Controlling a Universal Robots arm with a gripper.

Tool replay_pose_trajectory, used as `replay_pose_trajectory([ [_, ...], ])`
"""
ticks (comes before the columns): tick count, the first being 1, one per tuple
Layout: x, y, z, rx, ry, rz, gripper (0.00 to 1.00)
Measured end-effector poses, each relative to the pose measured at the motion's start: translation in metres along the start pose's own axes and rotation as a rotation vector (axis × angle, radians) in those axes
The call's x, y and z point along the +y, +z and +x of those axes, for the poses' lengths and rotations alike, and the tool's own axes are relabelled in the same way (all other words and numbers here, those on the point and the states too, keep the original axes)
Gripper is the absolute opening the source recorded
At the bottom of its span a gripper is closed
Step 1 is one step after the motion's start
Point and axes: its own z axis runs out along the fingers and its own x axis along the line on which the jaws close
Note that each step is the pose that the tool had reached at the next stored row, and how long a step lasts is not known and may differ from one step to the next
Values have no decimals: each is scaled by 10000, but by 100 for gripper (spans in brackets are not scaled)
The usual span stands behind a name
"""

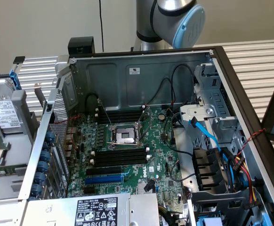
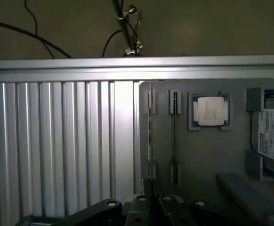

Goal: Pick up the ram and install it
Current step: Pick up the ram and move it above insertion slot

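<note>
Step in hand is the pick, by my read. Gripper (image 2: 154,207) hovers over the grey tray (image 2: 207,155), lined up with the ram (image 2: 149,136), which looks like the thin strip standing on edge in a holder by the tray's rim. Can't tell if the gripper is apart or together. Memory slots (image 1: 120,156) on the motherboard (image 1: 167,165) look empty. The grab calls for squaring on that thin edge. Readable: TOSHIBA on the hard drive (image 2: 273,136), Dell on the power supply (image 1: 99,209) sticker.
</note>
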Motion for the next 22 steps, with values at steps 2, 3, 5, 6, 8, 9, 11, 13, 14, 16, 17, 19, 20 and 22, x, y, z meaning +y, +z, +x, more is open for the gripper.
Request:
replay_pose_trajectory([
  [2,-6,-89,7,1,44,-2,12],
  [3,-10,-135,12,2,58,-3,12],
  [5,-19,-223,21,3,79,-5,12],
  [6,-24,-272,26,3,90,-7,12],
  [8,-34,-361,35,4,108,-8,12],
  [9,-39,-404,40,4,117,-9,12],
  [11,-48,-496,51,6,136,-14,12],
  [13,-55,-586,61,6,162,-20,12],
  [14,-58,-630,66,7,178,-23,12],
  [16,-65,-719,78,7,202,-27,12],
  [17,-68,-767,84,8,214,-31,12],
  [19,-73,-856,105,8,223,-36,12],
  [20,-74,-895,113,9,222,-37,12],
  [22,-73,-902,113,7,224,-28,12],
])
